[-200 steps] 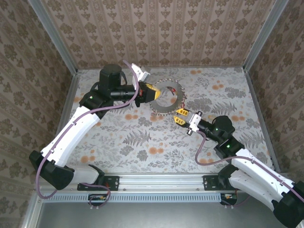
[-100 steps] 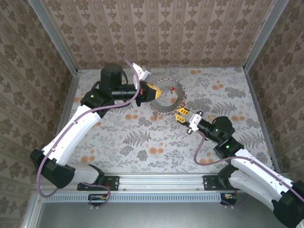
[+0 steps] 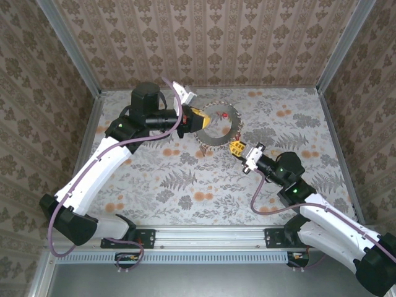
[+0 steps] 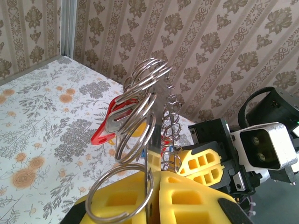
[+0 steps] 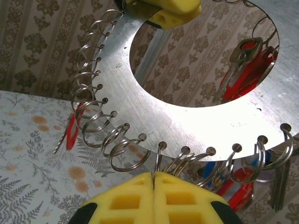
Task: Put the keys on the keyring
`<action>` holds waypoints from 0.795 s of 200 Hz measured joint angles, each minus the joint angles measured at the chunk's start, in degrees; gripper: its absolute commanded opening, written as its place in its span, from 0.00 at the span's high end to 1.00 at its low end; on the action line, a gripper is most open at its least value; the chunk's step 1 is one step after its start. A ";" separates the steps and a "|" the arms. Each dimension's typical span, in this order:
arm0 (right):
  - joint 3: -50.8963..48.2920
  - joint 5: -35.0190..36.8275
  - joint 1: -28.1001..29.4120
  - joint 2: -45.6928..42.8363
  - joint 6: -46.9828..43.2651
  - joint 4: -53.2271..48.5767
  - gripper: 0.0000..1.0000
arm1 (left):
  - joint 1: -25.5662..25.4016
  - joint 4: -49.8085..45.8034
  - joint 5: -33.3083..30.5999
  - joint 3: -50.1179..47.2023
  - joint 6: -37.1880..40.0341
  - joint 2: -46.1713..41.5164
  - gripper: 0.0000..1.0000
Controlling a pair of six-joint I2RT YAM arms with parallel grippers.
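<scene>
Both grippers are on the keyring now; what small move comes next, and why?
Probably a release by the right gripper: its jaws are shut at the rim of the keyring, seemingly pinching one split ring, while the left gripper clamps the opposite side.

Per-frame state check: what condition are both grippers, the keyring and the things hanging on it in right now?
left gripper: shut on the keyring's rim.
right gripper: shut at the keyring's lower rim, apparently pinching one split ring.
keyring: held up on edge, with small rings threaded through its rim holes.
red-tagged key: hanging from one of the keyring's small rings.
</scene>
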 measured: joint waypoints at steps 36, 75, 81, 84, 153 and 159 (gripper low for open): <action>-1.84 0.92 0.00 -0.31 0.11 1.66 1.00 | -0.28 3.34 -1.79 -2.54 -2.51 -0.09 1.00; -3.98 1.05 -0.17 -0.52 1.42 3.93 1.00 | -0.28 6.08 -3.89 -5.68 -5.64 -0.15 1.00; -4.17 1.05 -0.28 -0.55 1.66 4.33 1.00 | -0.28 6.51 -4.09 -6.01 -6.05 -0.15 1.00; -4.26 1.05 -0.35 -0.55 1.95 4.52 1.00 | -0.28 6.86 -4.13 -6.23 -6.40 -0.15 1.00; -5.88 0.39 -3.10 -1.90 6.88 8.09 1.00 | -0.61 13.14 -4.11 -9.22 -11.80 -0.17 1.00; -5.95 0.09 -3.50 -1.92 7.50 8.37 1.00 | -0.61 13.62 -4.09 -9.46 -12.13 -0.17 1.00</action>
